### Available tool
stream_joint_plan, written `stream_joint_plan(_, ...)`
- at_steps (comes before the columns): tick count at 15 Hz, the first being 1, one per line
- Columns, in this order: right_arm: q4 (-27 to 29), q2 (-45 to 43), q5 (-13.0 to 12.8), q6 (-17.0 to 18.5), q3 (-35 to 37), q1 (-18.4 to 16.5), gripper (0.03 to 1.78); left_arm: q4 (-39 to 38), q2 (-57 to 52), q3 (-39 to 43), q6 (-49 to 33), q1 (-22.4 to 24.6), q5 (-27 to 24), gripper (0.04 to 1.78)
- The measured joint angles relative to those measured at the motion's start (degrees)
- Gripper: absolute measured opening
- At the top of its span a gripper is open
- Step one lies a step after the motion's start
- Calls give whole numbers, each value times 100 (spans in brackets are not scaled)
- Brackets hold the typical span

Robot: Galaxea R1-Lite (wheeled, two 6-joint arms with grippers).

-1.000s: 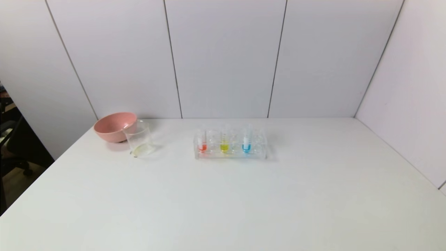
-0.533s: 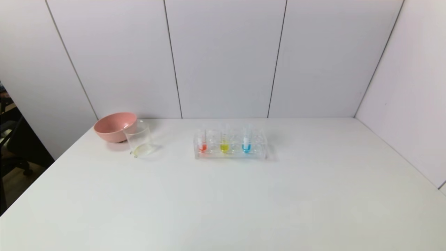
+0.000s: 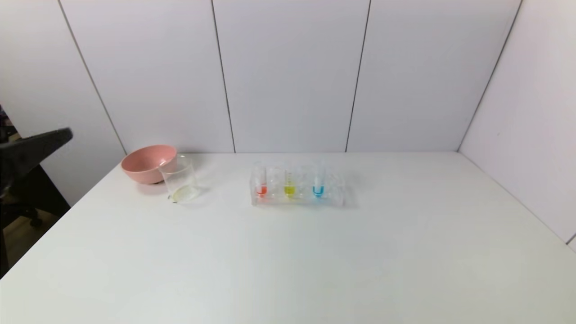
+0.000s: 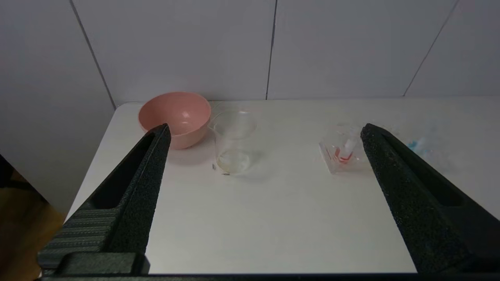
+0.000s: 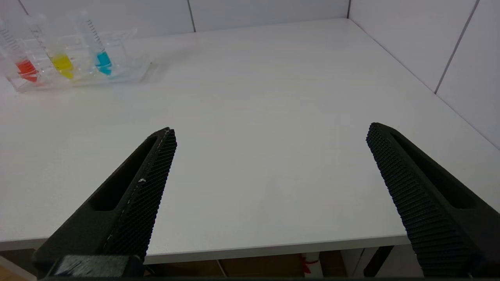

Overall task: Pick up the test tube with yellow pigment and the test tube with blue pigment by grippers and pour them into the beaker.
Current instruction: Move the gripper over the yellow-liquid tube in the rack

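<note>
The left end effector (image 4: 265,128) hangs wide open and empty off the worktop's (image 3: 288,261) left edge, the beaker (image 3: 179,179) ahead beside a pink bowl (image 3: 146,163). Farther right, the test tube with yellow pigment (image 3: 290,186) and the test tube with blue pigment (image 3: 318,186) stand in a clear rack (image 3: 330,198), unobstructed. The right end effector (image 5: 269,132), also open and empty, waits near the front edge.

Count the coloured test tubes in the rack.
3, upright in one row in the clear rack: red-tipped tube at the robot's left, test tube with yellow pigment in the middle, test tube with blue pigment at the right.
</note>
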Motion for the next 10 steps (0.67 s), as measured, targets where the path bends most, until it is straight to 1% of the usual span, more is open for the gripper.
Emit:
stream_joint_plan(4, 0, 0, -2, -2, 0, 0, 177, -1035, 1860, -916, -22, -1226, 1245, 171)
stream_joint_plan(6, 0, 0, -2, -2, 0, 0, 177, -1654, 2671, -1228, -68, -1954, 1832, 171)
stream_joint_plan(8, 0, 0, -2, -2, 0, 0, 177, -2137, 3280, -1414, -328, -2655, 2331, 171)
stream_joint_plan(10, 0, 0, 0, -2, 0, 0, 177, -2316, 3740, -1524, -725, -3211, 2794, 171)
